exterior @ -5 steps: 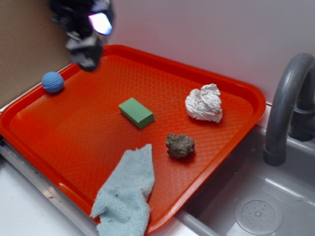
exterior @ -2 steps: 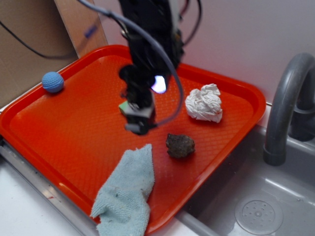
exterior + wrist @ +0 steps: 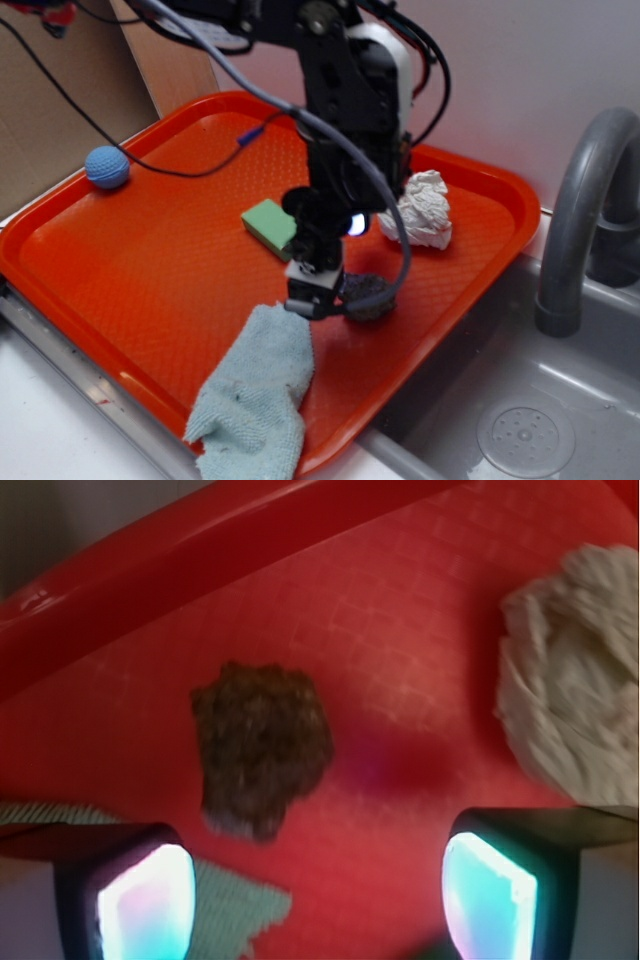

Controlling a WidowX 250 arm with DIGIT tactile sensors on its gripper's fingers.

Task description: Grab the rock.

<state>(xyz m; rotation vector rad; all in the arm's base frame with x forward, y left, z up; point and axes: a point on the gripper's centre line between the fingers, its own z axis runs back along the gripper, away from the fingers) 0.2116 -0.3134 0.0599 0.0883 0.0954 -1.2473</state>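
Observation:
The rock (image 3: 369, 295) is a lumpy dark brown stone lying on the orange tray (image 3: 130, 270), partly hidden behind my arm in the exterior view. In the wrist view the rock (image 3: 262, 745) sits ahead of the gap between the fingers, a little left of centre. My gripper (image 3: 318, 290) hangs low over the tray just left of the rock, and my gripper (image 3: 316, 900) is open, with only bare tray and a cloth corner between its fingers (image 3: 145, 905).
A crumpled white paper wad (image 3: 420, 210) lies behind the rock. A green block (image 3: 270, 226) sits left of my arm, a blue ball (image 3: 107, 167) at the tray's far left corner, a light blue cloth (image 3: 255, 390) over the front rim. A grey sink (image 3: 520, 420) and faucet (image 3: 580, 210) stand right.
My arm has swept from the tray's back left across to the right and down. It went past the green block and now sits beside the rock.

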